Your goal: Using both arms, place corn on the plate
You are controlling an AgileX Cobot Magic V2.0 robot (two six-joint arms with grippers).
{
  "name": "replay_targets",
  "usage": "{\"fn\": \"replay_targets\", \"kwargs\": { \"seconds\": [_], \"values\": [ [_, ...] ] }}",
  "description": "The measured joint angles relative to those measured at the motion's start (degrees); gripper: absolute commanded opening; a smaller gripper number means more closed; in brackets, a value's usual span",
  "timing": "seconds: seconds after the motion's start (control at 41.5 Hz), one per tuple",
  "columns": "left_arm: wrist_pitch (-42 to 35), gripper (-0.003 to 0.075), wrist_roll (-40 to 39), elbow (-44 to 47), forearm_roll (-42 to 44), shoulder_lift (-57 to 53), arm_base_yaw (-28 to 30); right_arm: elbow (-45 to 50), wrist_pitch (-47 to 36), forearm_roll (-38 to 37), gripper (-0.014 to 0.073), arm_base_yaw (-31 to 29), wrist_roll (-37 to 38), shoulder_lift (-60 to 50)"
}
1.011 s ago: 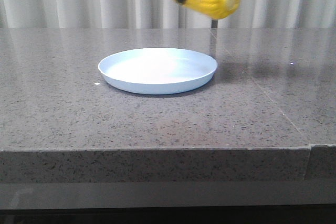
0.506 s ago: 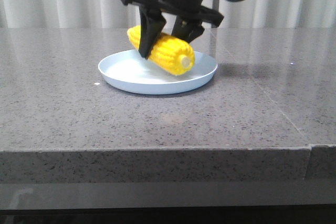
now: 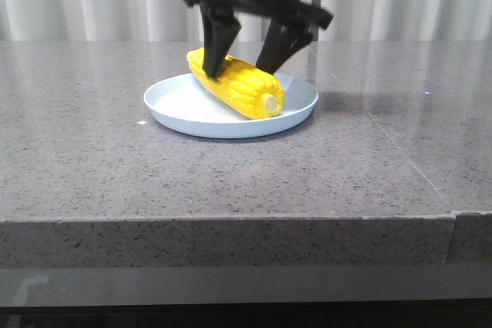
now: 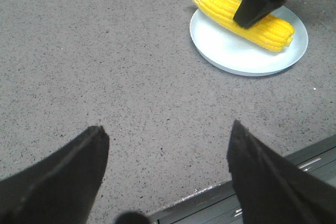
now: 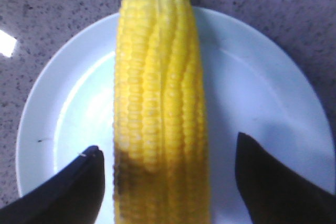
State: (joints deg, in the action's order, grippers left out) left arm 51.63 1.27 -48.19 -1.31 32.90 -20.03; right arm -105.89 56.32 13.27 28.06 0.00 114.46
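Corn: now lying across plate, lowered from mid-air a sec ago; placement looks done, only retreat left
Right end effector: fingers now spread wide, straddling cob, no grip
Left end effector: open, empty, over bare worktop, well apart from plate
Hidden: arm bodies cut off at frame top; finger-to-cob contact unclear

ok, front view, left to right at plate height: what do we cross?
Plate's bare left rim → corn's tapered end → corn's pale cut end → plate's right rim. The right gripper straddles the corn from above, jaws open.
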Motion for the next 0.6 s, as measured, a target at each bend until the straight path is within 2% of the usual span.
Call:
{"fn": "replay_targets", "kwargs": {
  "seconds": [0.12, 0.337, 0.602],
  "values": [
    [0.0, 0.0473, 0.0, 0.0, 0.0, 0.0, 0.0, 0.0, 1.15, -1.64, 0.0546, 0.0, -0.33, -4.65],
    [0.0, 0.0473, -0.02, 0.0, 0.0, 0.0, 0.0, 0.88, 3.22, -4.96, 0.0461, 0.0, -1.91, -14.52],
    [0.0, 0.0473, -0.02, 0.0, 0.0, 0.0, 0.0, 10.83, 4.76, -8.39, 0.0454, 0.0, -2.05, -28.53]
  ]
}}
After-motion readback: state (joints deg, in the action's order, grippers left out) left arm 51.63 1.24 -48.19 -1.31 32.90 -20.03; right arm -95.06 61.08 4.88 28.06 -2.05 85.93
